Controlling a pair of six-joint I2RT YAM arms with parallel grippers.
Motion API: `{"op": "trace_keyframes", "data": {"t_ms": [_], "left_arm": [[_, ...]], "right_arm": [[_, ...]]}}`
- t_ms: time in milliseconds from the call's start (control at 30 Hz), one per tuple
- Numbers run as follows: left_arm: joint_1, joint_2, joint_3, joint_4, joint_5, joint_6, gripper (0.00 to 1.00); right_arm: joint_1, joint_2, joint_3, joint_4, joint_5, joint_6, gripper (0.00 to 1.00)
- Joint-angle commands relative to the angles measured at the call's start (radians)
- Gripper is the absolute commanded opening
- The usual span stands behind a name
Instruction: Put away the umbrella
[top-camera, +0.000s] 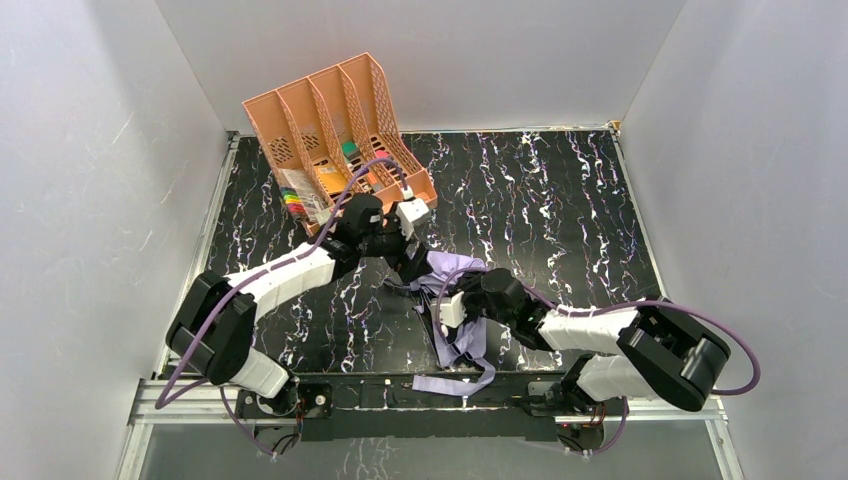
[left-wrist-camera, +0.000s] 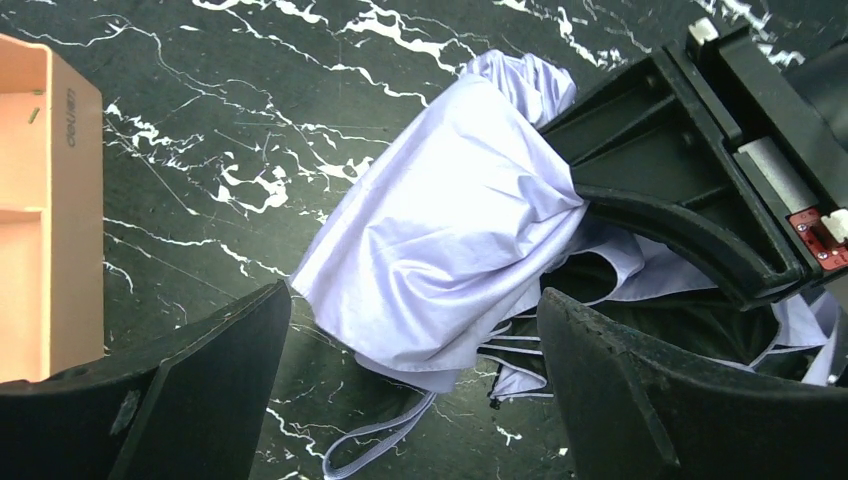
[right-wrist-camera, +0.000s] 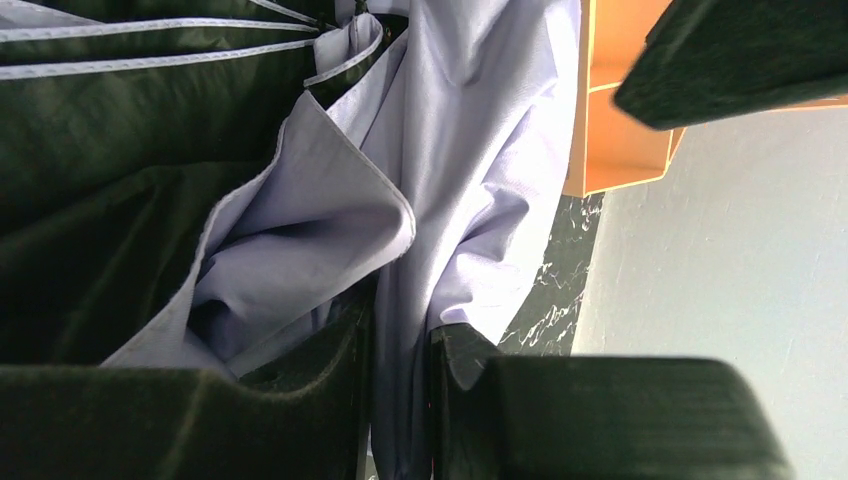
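The umbrella (top-camera: 462, 345) is a crumpled heap of pale lavender fabric with dark inner folds, lying on the black marble table near the front middle. Its strap (top-camera: 450, 385) trails to the table's front edge. My right gripper (top-camera: 450, 292) is shut on a fold of the umbrella fabric (right-wrist-camera: 480, 180), pinched between its jaws (right-wrist-camera: 400, 400). My left gripper (top-camera: 400, 252) is open, just behind the heap. In the left wrist view its fingers (left-wrist-camera: 415, 390) stand wide apart on either side of the near end of the fabric bundle (left-wrist-camera: 450, 220), not touching it. The shaft and handle are hidden.
A peach plastic file organiser (top-camera: 340, 130) stands tilted at the back left, with coloured pens in its slots. It shows at the left edge of the left wrist view (left-wrist-camera: 45, 200). White walls close in on three sides. A loop of strap (left-wrist-camera: 370, 450) lies between the left fingers.
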Motion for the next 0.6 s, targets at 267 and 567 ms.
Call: {"op": "trace_keyframes", "data": {"t_ms": [267,567], "left_arm": [[0.081,0.116,0.062,0.032,0.216,-0.142,0.93],[0.091,0.207,0.051,0.173,0.291,-0.378,0.79]], "right_arm": [[0.013,-0.041,-0.048,-0.051,0.007,-0.062,0.17],[0.016,-0.049,-0.053,-0.044,0.017,-0.051,0.17]]}}
